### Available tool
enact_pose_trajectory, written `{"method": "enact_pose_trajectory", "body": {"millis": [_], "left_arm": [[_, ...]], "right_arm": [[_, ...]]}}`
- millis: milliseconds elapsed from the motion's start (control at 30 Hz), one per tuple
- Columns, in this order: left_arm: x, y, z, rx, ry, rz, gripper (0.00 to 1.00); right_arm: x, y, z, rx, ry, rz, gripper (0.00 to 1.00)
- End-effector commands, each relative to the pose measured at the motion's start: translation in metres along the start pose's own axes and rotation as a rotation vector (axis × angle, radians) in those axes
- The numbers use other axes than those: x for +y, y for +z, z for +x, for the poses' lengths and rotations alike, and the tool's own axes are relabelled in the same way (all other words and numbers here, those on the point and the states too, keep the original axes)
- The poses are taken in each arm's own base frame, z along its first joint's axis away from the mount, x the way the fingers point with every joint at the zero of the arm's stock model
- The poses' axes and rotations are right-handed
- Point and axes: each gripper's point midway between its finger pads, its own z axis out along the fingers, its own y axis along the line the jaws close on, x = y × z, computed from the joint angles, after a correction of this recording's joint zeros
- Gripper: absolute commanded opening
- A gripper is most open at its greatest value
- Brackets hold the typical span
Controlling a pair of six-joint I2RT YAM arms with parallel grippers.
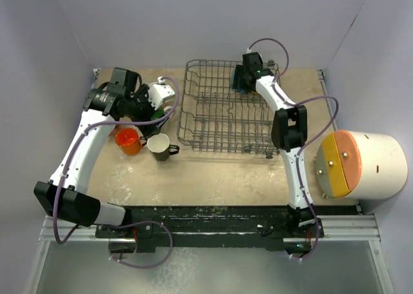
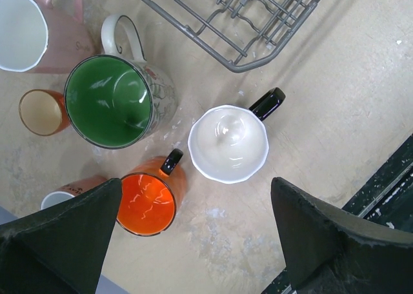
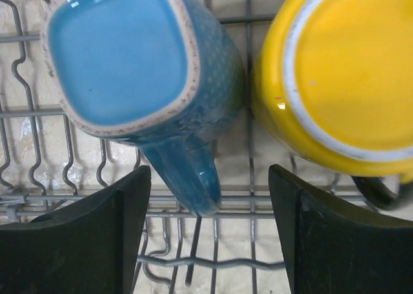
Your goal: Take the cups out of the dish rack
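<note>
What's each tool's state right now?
Left tool: open, empty.
Right tool: open, either side of the handle of the blue mug, not gripping.

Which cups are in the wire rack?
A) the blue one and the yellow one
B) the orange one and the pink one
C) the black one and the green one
A: the blue mug and the yellow mug sit bottom-up on the dish rack wires.

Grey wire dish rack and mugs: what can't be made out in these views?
Top external: the right gripper hides the mugs in the grey wire dish rack, bar a blue sliver.
Right wrist: the yellow glazed mug is cut by top and right edges.
Left wrist: a pink ceramic mug is cut at the top-left corner; a finger hides most of a second mug.
</note>
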Motion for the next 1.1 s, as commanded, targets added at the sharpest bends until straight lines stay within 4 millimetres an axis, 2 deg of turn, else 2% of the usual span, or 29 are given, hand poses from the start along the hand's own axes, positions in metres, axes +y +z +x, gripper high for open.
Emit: {"method": "enact_pose_trajectory", "body": {"millis": [0,100,367,667,833,1067], "left_arm": [[-0.007,-0.008,-0.003,-0.036,0.019,0.004,0.99],[-0.007,-0.008,-0.002,-0.035,0.025,0.005,0.99],[-0.011,-0.008,0.000,-0.037,0.031,0.015,0.99],[-0.014,-0.006,0.002,-0.042,0.028,0.023,1.00],[-0.012,-0.007,0.004,-0.038,0.034,0.007,0.99],[-0.011,-0.007,0.006,-0.040,0.036,-0.009,0.99]], "right_arm": [[0.019,0.000,-0.021,-0.067,0.015,-0.073,0.74],[0.020,0.005,-0.028,-0.101,0.023,-0.072,0.71],[0.022,0.003,-0.041,-0.150,0.026,-0.055,0.51],[0.025,-0.018,-0.050,-0.175,-0.027,-0.036,0.18],[0.029,-0.038,-0.067,-0.217,-0.037,-0.036,0.00],[0.043,-0.076,-0.093,-0.284,-0.051,-0.069,0.00]]}}
